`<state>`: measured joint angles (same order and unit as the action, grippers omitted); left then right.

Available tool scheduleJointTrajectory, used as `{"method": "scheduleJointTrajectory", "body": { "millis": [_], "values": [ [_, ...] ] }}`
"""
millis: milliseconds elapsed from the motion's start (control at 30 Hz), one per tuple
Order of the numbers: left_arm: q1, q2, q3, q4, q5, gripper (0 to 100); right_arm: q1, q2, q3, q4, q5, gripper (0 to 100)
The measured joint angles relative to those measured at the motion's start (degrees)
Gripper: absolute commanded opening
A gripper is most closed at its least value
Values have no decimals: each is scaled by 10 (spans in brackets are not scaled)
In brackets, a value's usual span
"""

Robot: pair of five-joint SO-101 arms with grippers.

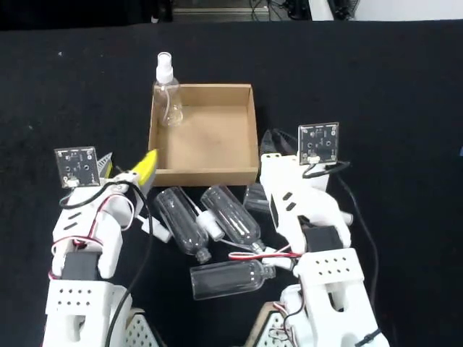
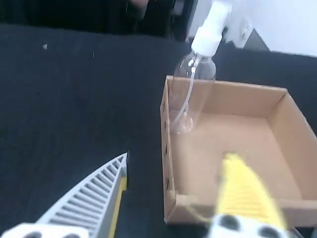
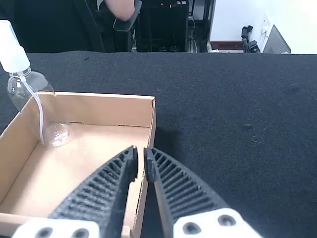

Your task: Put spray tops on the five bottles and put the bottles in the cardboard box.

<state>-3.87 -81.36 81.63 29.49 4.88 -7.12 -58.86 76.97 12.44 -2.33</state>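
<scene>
One spray-topped bottle [image 1: 167,92] stood upright inside the cardboard box [image 1: 205,176], tucked into its far left corner, its white pump head rising above the rim and its thin dip tube showing through the clear wall. The box sat open-topped on the black desk [image 1: 383,87]. On the desk just in front of the box, three clear uncapped bottles lay on their sides: the left bottle [image 1: 181,219] and the middle bottle [image 1: 231,215] lay slanted side by side, and the near bottle [image 1: 230,279] lay crosswise below them, closest to the arm bases. A loose white spray top [image 1: 210,223] lay between the left and middle bottles, touching both. Another clear bottle-like shape [image 1: 253,196] was partly hidden under the right arm, too covered to tell more. The left gripper [image 2: 177,157] hung over the box's near left corner with its grey and yellow fingers spread wide and nothing between them. The right gripper [image 3: 140,151] sat just beside the box's right wall, its black ribbed fingers drawn almost together on nothing.
</scene>
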Motion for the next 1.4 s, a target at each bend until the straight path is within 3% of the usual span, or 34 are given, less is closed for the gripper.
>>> {"method": "scheduleJointTrajectory", "body": {
  "millis": [133, 333, 700, 1000, 1133, 1267, 1400],
  "values": [
    [0, -3, -68, 87, 32, 98, 0, 0, 0, 0, 0, 11],
    [0, 12, -178, 222, 84, 62, 0, 0, 0, 0, 0, 11],
    [-1, 268, -351, 429, 95, 59, 0, 0, 0, 0, 0, 11],
    [-1, 294, -329, 418, 89, 59, 0, 0, 0, 0, 0, 11],
    [-1, 294, -287, 359, -31, 74, 0, 0, 0, 0, 0, 11],
    [-1, 294, -265, 337, -178, 230, 0, 0, 0, 0, 0, 11],
    [-1, 294, -248, 334, -179, 256, 0, 0, 0, 0, 0, 11]
  ]
}}
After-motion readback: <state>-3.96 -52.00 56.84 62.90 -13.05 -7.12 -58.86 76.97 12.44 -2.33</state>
